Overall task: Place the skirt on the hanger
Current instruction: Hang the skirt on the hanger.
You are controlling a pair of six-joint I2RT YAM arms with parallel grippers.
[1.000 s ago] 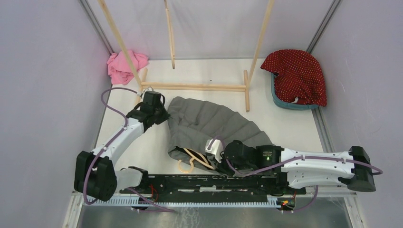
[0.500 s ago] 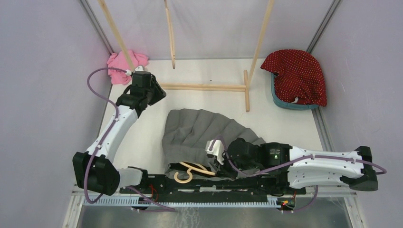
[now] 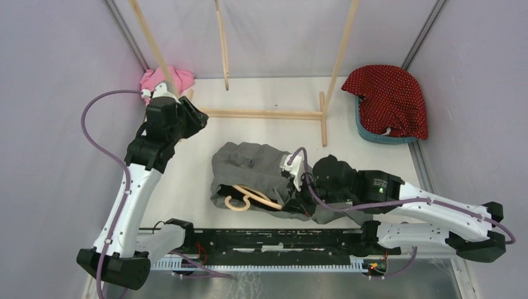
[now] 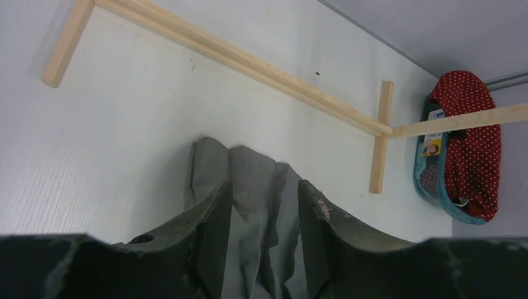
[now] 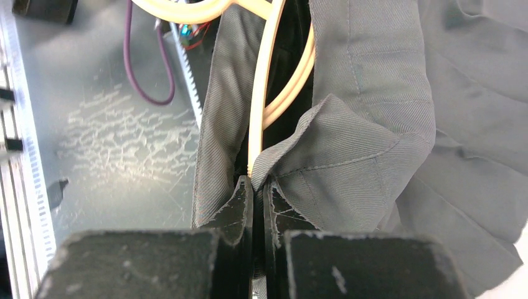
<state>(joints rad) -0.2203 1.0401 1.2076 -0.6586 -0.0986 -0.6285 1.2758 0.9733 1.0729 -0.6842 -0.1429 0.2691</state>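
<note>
the right gripper (image 5: 257, 184) has its jaws pressed together on a folded edge of the grey skirt (image 5: 367, 112), by the waistband opening. the cream hanger (image 5: 264, 93) runs into that opening, and one thin arm of it ends right at the fingertips. i can't tell whether the hanger itself is caught in the bite. my guess is that the pinch holds the opening taut so the hanger stays threaded inside the cloth.

the left gripper (image 4: 264, 199) has its jaws spread and holds nothing. it hangs high at the far left, and the skirt shows between its fingers, well below. it looks parked there to stay clear while the right arm works.

the skirt hangs bunched from the right gripper over the middle of the table, a little to the left. the hanger's hook pokes out at the skirt's near-left edge. beyond it stands the wooden rack (image 3: 261, 114), with a pink cloth (image 3: 167, 80) in the far-left corner. a red dotted garment (image 3: 389, 99) drapes over a teal basket (image 3: 367, 132) at the far right.

a second ago the left gripper was down at the skirt's far-left edge. it has since let go, risen and pulled back towards the rack's left foot. the skirt was fanned wide then and is now a narrower bunch. the right gripper has moved away from the near edge, carrying its pinch with it.
</note>
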